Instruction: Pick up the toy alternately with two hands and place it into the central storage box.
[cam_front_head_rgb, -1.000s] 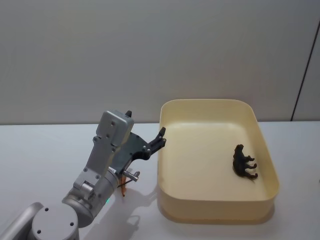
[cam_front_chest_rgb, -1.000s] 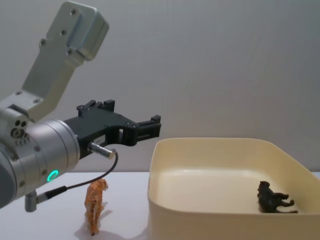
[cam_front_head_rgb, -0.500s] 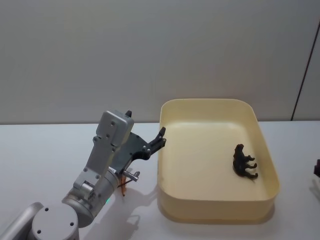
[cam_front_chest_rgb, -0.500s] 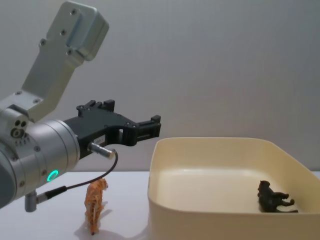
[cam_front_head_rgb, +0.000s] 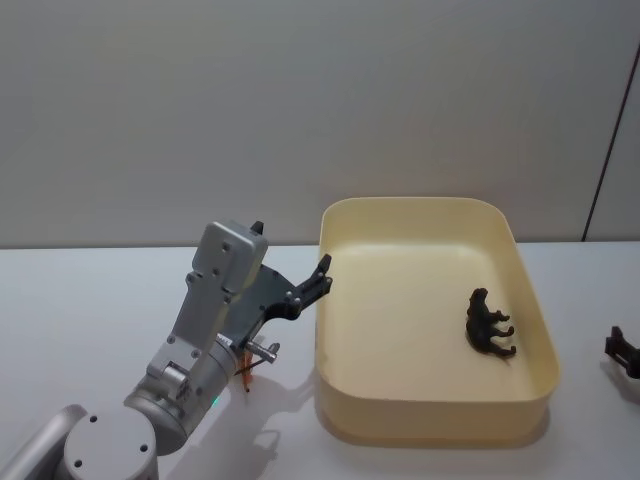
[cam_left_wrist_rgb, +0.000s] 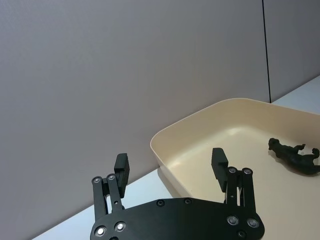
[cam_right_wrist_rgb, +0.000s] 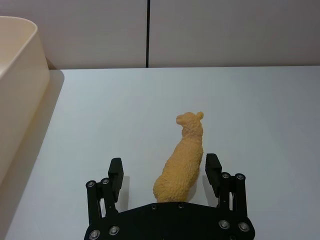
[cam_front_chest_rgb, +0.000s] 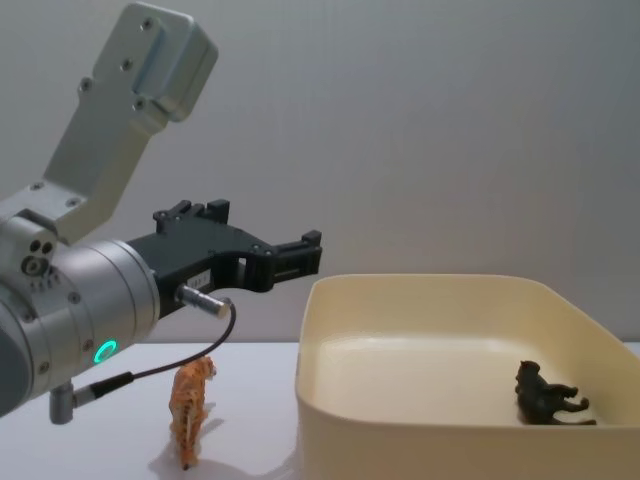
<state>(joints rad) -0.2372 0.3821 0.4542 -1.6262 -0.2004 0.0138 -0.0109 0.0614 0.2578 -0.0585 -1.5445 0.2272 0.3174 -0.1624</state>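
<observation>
Cream box (cam_front_head_rgb: 430, 420) holds one toy (cam_front_head_rgb: 489, 324); tiger (cam_front_chest_rgb: 190, 412), llama (cam_right_wrist_rgb: 182, 160) outside.

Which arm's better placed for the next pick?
Right. The right gripper is open astride the yellow llama toy; the left gripper hangs open beside the storage box, above the tiger toy.

Box mid-surface, one toy in it, two outside

The central storage box (cam_front_head_rgb: 430, 420) sits on the surface (cam_front_head_rgb: 80, 320), right of the middle. A toy animal (cam_front_head_rgb: 488, 323) lies on its side inside it, near the right wall. Left of the box, the tiger toy (cam_front_chest_rgb: 190, 410) stands on the surface, near its left wall but apart from it. The left claw (cam_front_head_rgb: 322, 275) hangs above the tiger toy, fingers spread with nothing between them, tips beside the box's left rim. The right claw (cam_right_wrist_rgb: 164, 164) sits right of the box, outside its right wall. The llama toy (cam_right_wrist_rgb: 182, 160) stands on the surface between that claw's spread fingers, well apart from the box.
</observation>
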